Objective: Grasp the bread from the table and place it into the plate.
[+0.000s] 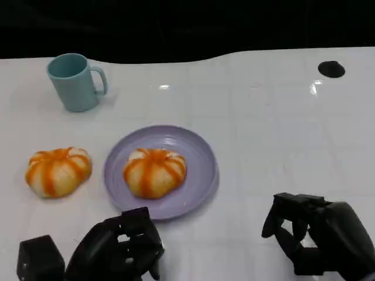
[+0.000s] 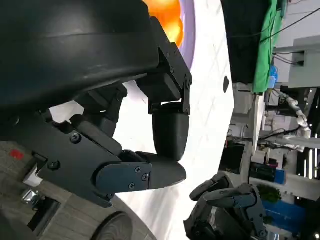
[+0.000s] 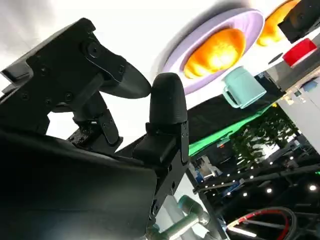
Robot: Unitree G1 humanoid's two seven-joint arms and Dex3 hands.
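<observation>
One bread sits in plate; second bread on worktop at plate's 9 o'clock. Left hand and right hand hold nothing, fingers curled in.

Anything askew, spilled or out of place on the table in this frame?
Nothing stands out. One bread sits squarely in the purple plate, the other bread lies on the table to its left, and the mug stands upright. Both the left hand and right hand hold nothing.
</observation>
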